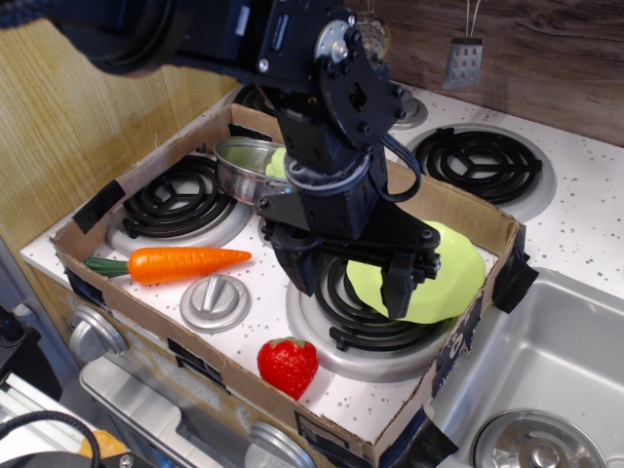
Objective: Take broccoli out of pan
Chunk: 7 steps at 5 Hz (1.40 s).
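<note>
The shiny steel pan point(237, 168) sits at the back of the cardboard tray, between the burners. The pale green broccoli point(277, 162) lies inside it at its right side, partly hidden by my arm. My gripper point(347, 283) hangs in front and to the right of the pan, above the front right burner. Its two black fingers point(400, 291) stand wide apart with nothing between them. The gripper does not touch the pan or the broccoli.
A large lime-green plate point(444, 278) lies on the front right burner under the right finger. A carrot point(187, 263), a grey knob point(214, 300) and a strawberry point(288, 364) lie in front. Cardboard walls point(146, 327) ring the stove; a sink point(556, 361) is at right.
</note>
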Tool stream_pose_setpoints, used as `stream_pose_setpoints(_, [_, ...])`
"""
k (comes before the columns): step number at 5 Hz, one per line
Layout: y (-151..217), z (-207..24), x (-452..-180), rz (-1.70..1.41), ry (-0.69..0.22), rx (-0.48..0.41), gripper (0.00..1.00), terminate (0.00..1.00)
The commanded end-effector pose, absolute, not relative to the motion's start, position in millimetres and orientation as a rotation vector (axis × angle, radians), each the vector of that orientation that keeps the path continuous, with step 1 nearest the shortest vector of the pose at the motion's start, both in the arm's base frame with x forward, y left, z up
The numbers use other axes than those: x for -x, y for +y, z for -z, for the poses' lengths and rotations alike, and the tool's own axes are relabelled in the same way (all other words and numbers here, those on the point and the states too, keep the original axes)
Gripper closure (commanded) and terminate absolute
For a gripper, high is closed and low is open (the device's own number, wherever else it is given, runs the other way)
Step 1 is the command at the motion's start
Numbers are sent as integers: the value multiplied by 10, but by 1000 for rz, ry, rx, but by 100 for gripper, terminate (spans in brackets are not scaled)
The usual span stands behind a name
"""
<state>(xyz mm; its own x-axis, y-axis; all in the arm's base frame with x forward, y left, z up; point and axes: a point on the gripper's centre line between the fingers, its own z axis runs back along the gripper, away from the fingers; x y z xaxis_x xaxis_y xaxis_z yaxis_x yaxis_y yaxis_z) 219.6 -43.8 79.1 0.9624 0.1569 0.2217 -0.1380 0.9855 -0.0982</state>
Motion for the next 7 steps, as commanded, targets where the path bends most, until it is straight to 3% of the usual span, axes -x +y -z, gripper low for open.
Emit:
stream_pose_setpoints(1, [-438, -791, -2196, -150, -231, 82, 0, 0])
stream_pose_setpoints(2, [-385, -915, -2349, -176, -225, 107, 0, 0])
stream_pose_setpoints(4, [-7, -1304, -2730, -158, -293, 29, 0, 0])
stream_pose_setpoints(7, [515, -1143, -3174, 12, -387, -1, 0, 0])
